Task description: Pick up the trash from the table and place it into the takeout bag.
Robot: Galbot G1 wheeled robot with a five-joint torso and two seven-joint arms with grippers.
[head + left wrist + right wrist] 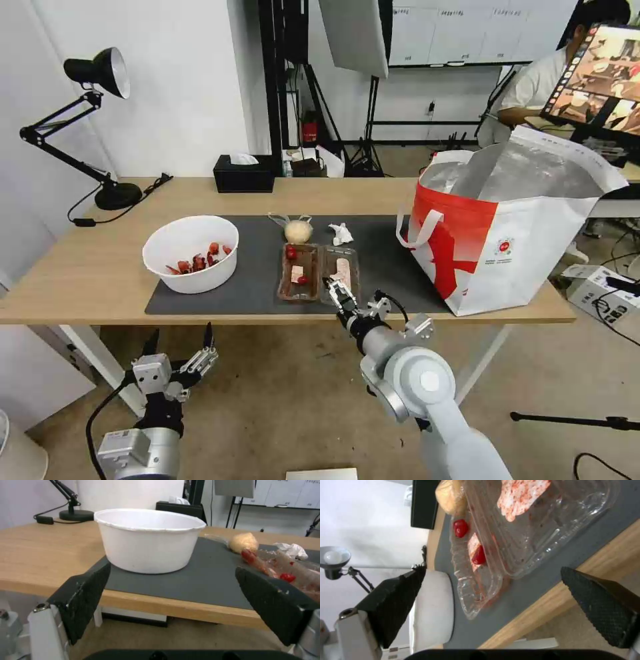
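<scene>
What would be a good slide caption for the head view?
Right gripper open at clamshell tray; takeout bag waits.

Clamshell tray [319, 273]: we see it open flat on the bench's [80, 267] mat, holding scraps and tomatoes.
Tissue [341, 233]: crumpled, beyond the tray.
Knotted bag [298, 230]: beside the tissue.
Bowl [191, 254]: upright, left.
Takeout bag [507, 230]: upright, open, right.

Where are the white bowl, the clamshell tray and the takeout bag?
white bowl [191, 254]: head view, on its outer wall.
clamshell tray [307, 281]: head view, on the left half's floor.
takeout bag [533, 260]: head view, on the white side panel.
</scene>
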